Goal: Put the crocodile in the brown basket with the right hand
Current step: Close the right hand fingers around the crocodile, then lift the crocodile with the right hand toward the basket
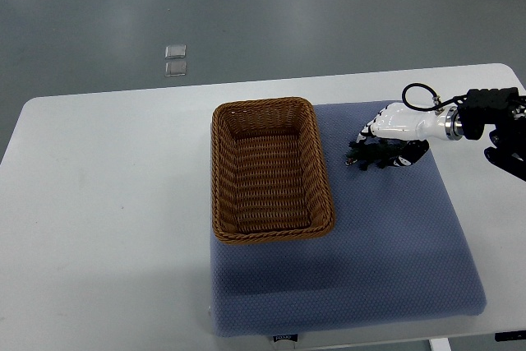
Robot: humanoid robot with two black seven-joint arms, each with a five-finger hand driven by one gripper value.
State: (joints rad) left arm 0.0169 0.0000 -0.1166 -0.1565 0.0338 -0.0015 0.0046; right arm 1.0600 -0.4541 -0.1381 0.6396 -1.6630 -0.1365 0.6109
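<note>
The brown wicker basket (219, 172) stands empty on the left part of a blue mat. To its right, my right hand (385, 152) hangs low over the mat, its white back up and its dark fingers (366, 132) curled downward. A small dark spiky shape, the crocodile (358, 158), shows under the fingers, which are shut on it. Only part of it is hidden by the hand, and I cannot tell whether it is touching the mat. The hand is about a hand's width from the basket's right rim. My left arm does not show.
The blue padded mat (386, 244) covers the right half of the white table (107, 203). A black cable loop (419, 94) sticks up at my right wrist. Two small clear squares (175, 61) lie on the floor beyond the table.
</note>
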